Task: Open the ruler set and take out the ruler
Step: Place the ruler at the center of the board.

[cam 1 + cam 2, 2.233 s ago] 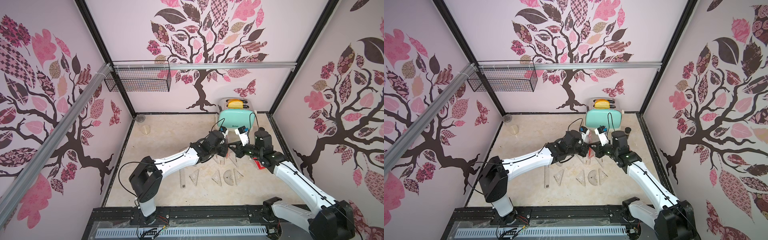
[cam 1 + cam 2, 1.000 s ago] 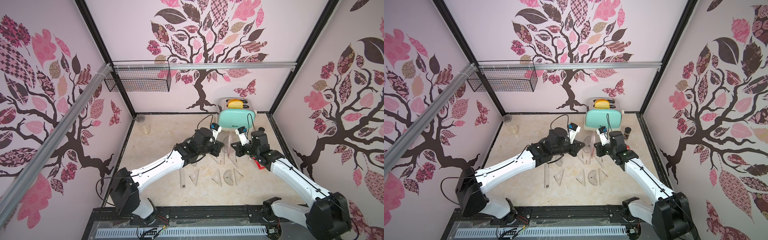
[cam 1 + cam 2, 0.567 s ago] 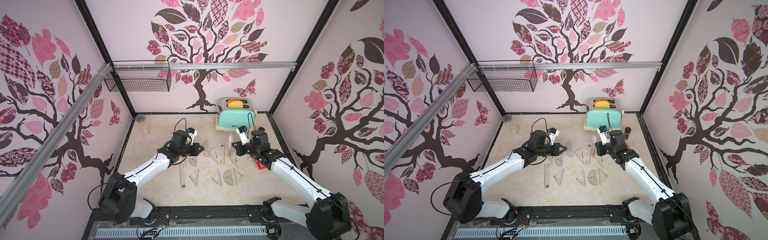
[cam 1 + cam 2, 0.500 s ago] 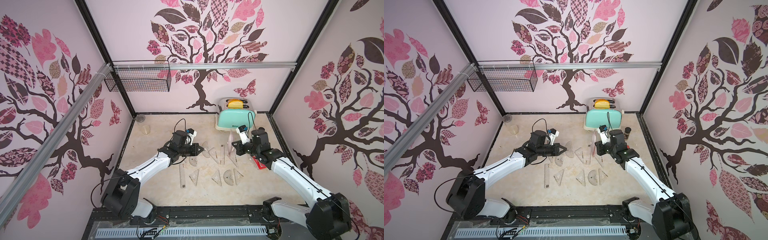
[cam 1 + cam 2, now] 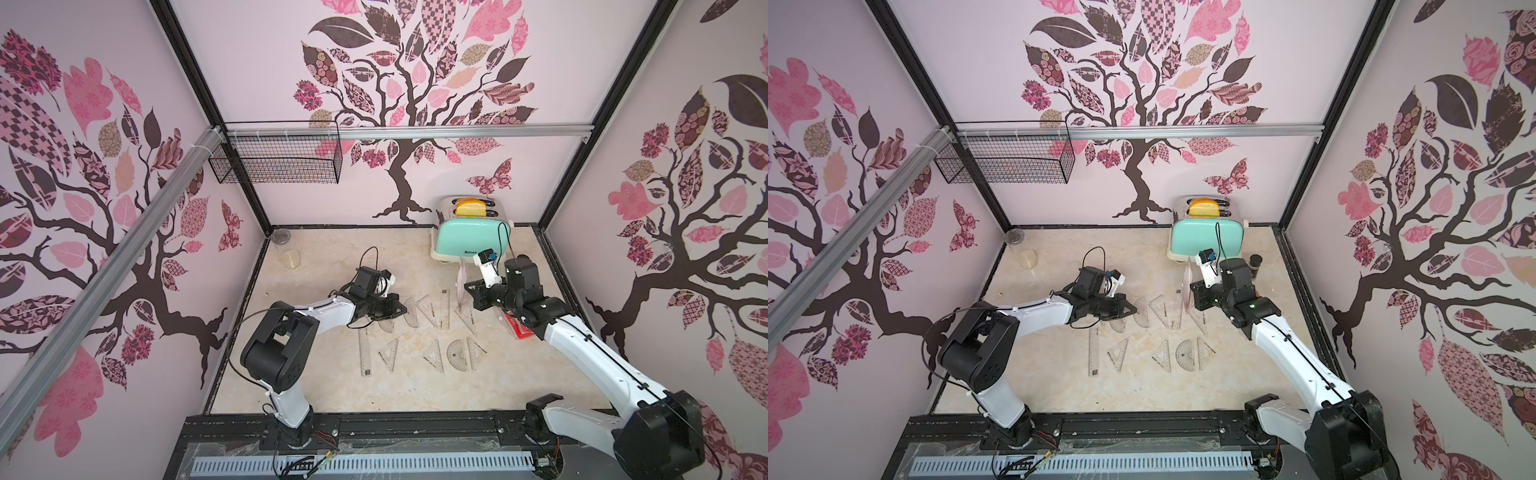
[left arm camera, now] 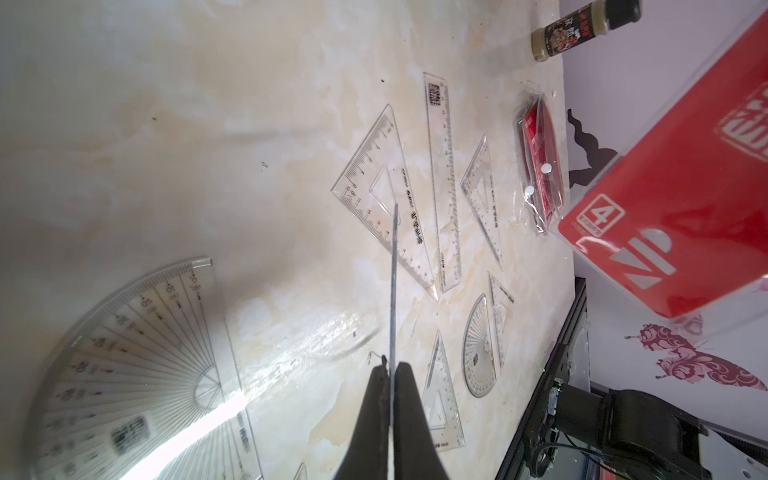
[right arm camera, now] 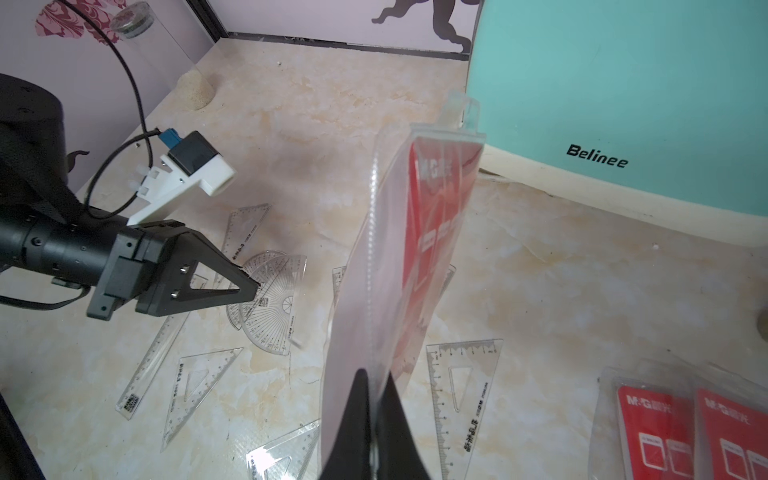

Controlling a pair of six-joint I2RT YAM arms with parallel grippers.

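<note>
- You have the ruler set pouch [image 7: 399, 270] standing on edge above the worktop [image 5: 332, 266], just in front of the mint toaster [image 5: 471, 245], with its red card showing inside.
- Your right end effector [image 7: 374, 376] is clenched on one edge of the pouch.
- Your left end effector [image 6: 390, 368] is pinched tight on a thin clear piece [image 6: 393, 270], seen edge-on, apart from the pouch.
- A straight ruler [image 5: 364, 353], set squares [image 5: 428, 309] and a protractor [image 5: 457, 354] lie flat on the worktop.
- More red pouches [image 7: 665, 424] lie beside your right arm.
</note>
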